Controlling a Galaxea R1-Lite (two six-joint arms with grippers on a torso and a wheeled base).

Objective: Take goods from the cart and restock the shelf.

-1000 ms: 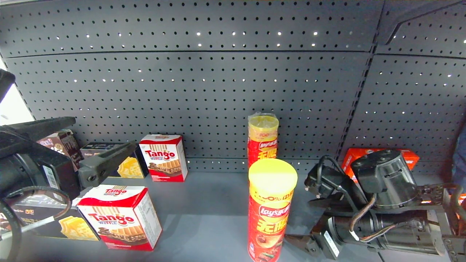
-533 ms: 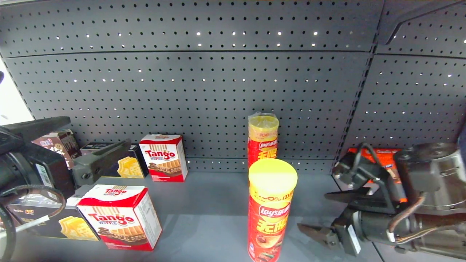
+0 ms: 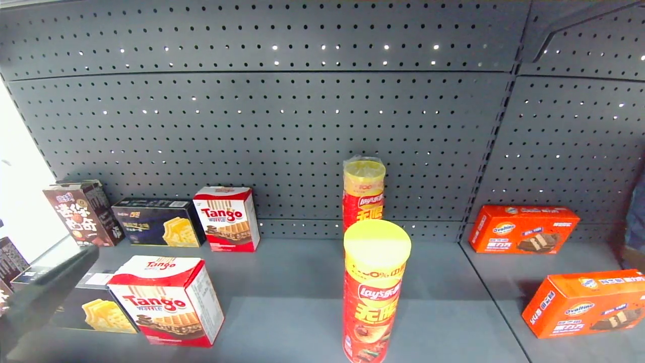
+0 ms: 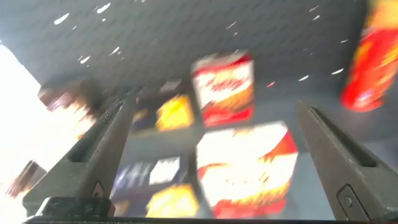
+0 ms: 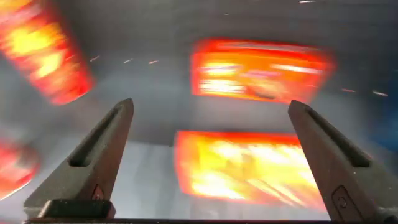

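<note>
Shelf with a pegboard behind it; all goods in view stand or lie on the shelf, and none is in a claw.

Centre: the front can stands upright at the front edge with its yellow lid on. The rear can stands upright straight behind it, at the back edge, apart from it.

Left half: the front wafer box stands near the front edge and the rear wafer box at the back edge. Just beside the rear wafer box, toward the left edge, are the rear black box and then the brown box. The front black box lies just beside the front wafer box, toward the front left corner.

Right half: the rear orange box lies at the back edge. The front orange box lies askew toward the front right corner, apart from it.

Left gripper: released, jaws spread wide, nothing between them, facing the blurred wafer and black boxes. One of its fingers crosses the front left corner before the front black box; whether they touch cannot be told.

Right gripper: released and empty, facing the two orange boxes.
</note>
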